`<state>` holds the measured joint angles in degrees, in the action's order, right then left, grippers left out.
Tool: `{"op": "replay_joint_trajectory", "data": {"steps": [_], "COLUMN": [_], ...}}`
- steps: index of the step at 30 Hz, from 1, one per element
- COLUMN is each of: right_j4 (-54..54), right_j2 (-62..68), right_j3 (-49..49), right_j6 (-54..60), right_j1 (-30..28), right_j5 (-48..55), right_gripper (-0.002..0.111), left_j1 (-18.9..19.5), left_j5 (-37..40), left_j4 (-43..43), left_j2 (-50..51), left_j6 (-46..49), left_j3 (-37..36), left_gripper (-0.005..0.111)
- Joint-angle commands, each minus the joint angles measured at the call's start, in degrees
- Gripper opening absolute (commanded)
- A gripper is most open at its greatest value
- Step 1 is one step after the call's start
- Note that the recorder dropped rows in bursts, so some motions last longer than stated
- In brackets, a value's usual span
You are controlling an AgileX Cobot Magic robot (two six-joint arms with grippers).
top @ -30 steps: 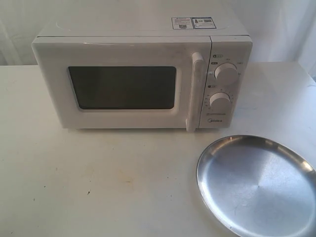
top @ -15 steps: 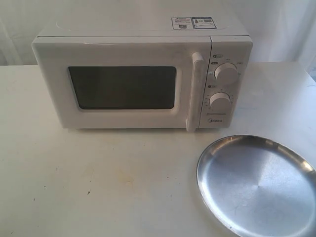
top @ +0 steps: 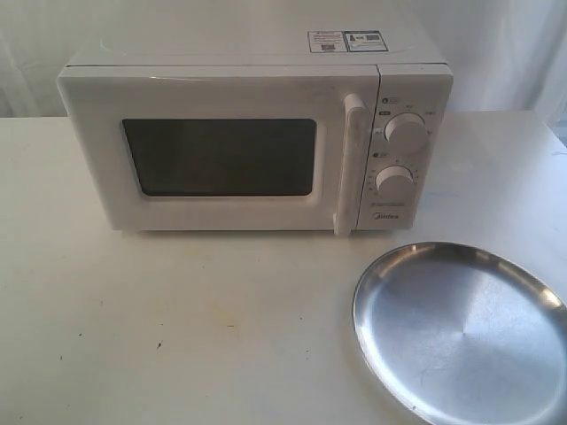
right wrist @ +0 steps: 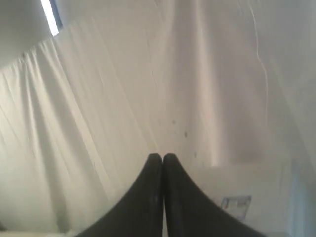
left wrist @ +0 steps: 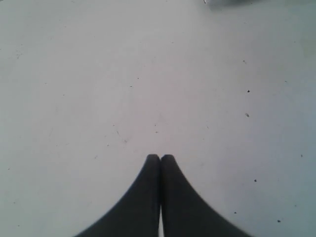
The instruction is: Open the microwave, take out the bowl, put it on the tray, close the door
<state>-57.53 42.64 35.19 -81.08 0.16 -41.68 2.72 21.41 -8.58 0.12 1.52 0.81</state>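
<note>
Silver tray [top: 461, 336] is cropped at lower right; the dark window [top: 220, 158] of the microwave [top: 221, 93] conceals its interior; print on the stickers [top: 345, 41] is illegible.

On your wrist cams you only get the finger ends of each arm. The left gripper [left wrist: 160, 158] has two matte black fingers [left wrist: 140, 202], each with a small rounded tip. From the tip, each outer edge flares away in a smooth concave curve and widens toward the base, so the pair reads as one dark fin. A thin pale seam runs between them near the base. The right gripper [right wrist: 162, 157] has the same build: black fingers [right wrist: 185, 202], rounded tips, flared profile, central seam. On both, the finish is uniformly dark and the surface detail is too dark to make out.
</note>
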Motion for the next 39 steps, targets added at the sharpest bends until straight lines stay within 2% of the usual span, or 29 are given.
{"op": "replay_joint_trajectory", "data": {"steps": [1,6,15,16,17,19,22,24,26,29,36,39], "right_j4": [-3.6,-4.0,-5.0,-6.6,-6.6,-6.1,-3.2,-0.9,2.4,5.7,6.5,6.5], "right_j2": [19.8,38.3,56.5,58.6,59.7,60.9,61.8,61.9,61.9,61.9,61.9,61.9], "right_j3": [0.0,-1.1,-1.7,-1.7,-1.7,-1.4,-0.1,0.7,1.9,4.2,4.8,4.8], "right_j6": [8.0,28.3,47.1,52.1,54.8,58.4,59.1,59.5,60.2,60.6,60.6,60.0], "right_j1": [-0.2,1.2,2.1,2.1,2.4,3.7,7.3,9.5,12.0,14.2,14.6,14.6], "right_j5": [-13.9,-28.3,-28.3,-28.3,-28.3,-28.3,-28.3,-28.3,-27.9,-20.5,-15.4,-15.3], "right_gripper": [0.000,0.000,0.000,0.000,0.001,0.013,0.040,0.050,0.050,0.050,0.050,0.045], "left_j1": [0.0,0.0,0.0,0.0,0.0,0.0,0.0,0.0,0.0,0.0,0.0,0.0], "left_j5": [2.5,2.4,2.4,2.4,2.4,2.4,2.4,2.4,2.4,2.4,2.4,2.4], "left_j4": [0.0,0.0,0.0,0.0,0.0,0.0,0.0,0.0,0.0,0.0,0.0,0.0], "left_j2": [-0.1,-0.1,-0.1,-0.1,-0.1,-0.1,-0.1,-0.1,-0.1,-0.1,-0.1,-0.1], "left_j6": [0.0,0.0,0.0,0.0,0.0,0.0,0.0,0.0,0.0,0.0,0.0,0.0], "left_j3": [-0.5,-0.5,-0.5,-0.5,-0.5,-0.5,-0.5,-0.5,-0.5,-0.5,-0.5,-0.5], "left_gripper": [0.000,0.000,0.000,0.000,0.000,0.000,0.000,0.000,0.000,0.000,0.000,0.000]}}
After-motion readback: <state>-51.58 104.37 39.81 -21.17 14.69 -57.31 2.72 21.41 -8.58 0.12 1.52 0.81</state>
